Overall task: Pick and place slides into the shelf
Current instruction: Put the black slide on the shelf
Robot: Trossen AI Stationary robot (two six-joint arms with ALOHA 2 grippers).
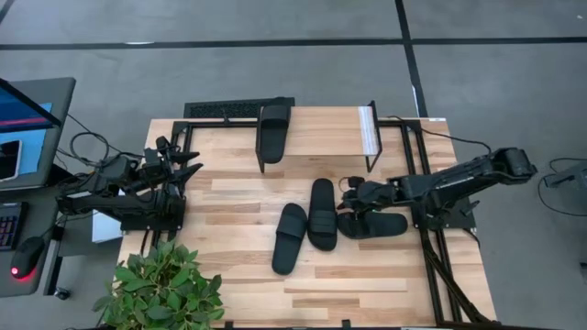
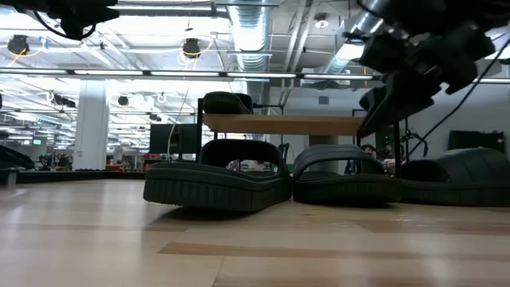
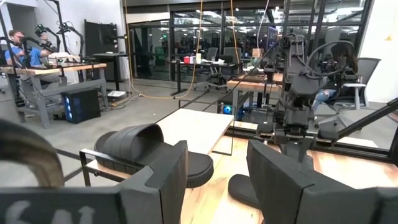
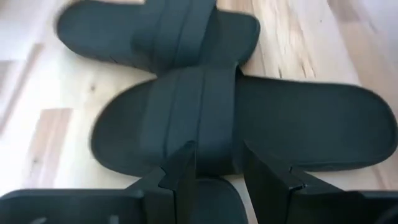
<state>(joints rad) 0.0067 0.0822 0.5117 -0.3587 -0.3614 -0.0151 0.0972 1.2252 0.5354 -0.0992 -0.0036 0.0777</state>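
three slides [image 1: 321,220] clustered mid-table [image 1: 367,284]

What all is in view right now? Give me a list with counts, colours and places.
Sandals: four, black. One lies on the shelf's left part; three on the tabletop in the middle: left one, middle one, right one under the right end effector.
Shelf: one, light wood top with black legs, at the table's far edge.
Table: one, light wood.
Plant: one, green, near-left corner of the table.
Keyboard: one, black, on the desk left of the table.
Monitor: one, lit, on a desk left of the table.
Left end effector: black, open, empty, waiting at the table's left side.
Right end effector: black, over the right sandal, fingers apart.
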